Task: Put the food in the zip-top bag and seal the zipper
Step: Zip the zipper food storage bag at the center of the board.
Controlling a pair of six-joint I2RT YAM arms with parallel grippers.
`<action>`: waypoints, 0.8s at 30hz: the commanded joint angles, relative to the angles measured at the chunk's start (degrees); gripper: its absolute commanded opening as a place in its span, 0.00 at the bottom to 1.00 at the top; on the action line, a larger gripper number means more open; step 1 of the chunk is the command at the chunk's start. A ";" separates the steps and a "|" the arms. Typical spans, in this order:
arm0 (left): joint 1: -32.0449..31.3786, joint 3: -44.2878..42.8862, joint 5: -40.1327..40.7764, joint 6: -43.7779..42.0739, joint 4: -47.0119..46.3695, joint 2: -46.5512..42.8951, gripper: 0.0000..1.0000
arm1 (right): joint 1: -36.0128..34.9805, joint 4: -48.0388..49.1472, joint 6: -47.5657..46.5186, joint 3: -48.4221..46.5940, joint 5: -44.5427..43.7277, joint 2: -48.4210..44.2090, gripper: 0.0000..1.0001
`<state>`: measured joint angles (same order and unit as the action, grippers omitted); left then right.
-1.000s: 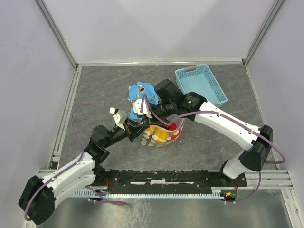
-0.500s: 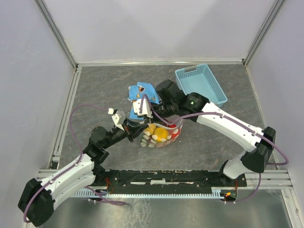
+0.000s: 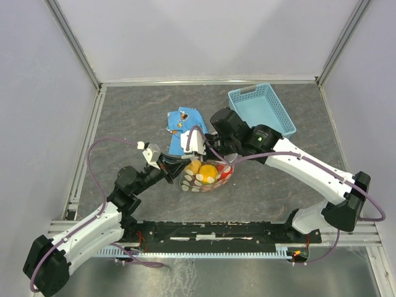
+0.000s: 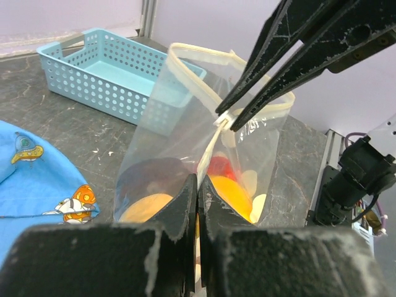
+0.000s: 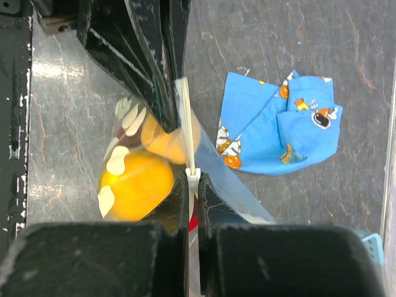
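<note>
Pinching the zipper (image 5: 189, 145), left end effector (image 4: 198, 185) and right end effector (image 5: 192, 180) each press tight together.

My left arm (image 3: 93, 226) and right arm (image 3: 309, 166) wear smooth white shells between chunky black joints, and both stand on one long black rail (image 3: 216, 232). A thin purple cable (image 3: 93, 162) loops loose along each arm. My left tool (image 4: 197, 189) has matt black fingers with a rough, grainy face. My right tool (image 4: 225, 119) has long tapering black fingers, scuffed pale along their edges. A small white block (image 3: 148, 149) sits on my left wrist
</note>
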<state>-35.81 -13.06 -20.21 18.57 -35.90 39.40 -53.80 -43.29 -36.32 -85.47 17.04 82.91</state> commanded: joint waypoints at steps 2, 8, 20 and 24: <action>0.03 -0.04 6.60 -1.78 -1.37 -2.20 0.03 | 0.45 -1.21 1.50 1.76 -7.82 -4.30 0.02; 0.05 0.63 12.27 -1.65 0.48 -4.89 0.03 | 0.45 -0.52 3.98 4.43 -11.58 -7.47 0.02; 0.03 2.31 20.58 -1.04 2.28 -9.60 0.03 | 0.45 0.22 10.22 9.21 -18.78 -14.28 0.02; 0.00 2.98 22.87 -0.74 2.71 -11.24 0.03 | 0.47 0.25 11.99 10.71 -21.43 -15.80 0.02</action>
<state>-36.12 -10.74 -4.12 18.59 -32.23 29.93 -53.78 -43.35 -27.38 -75.61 1.76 70.11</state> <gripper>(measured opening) 0.040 0.045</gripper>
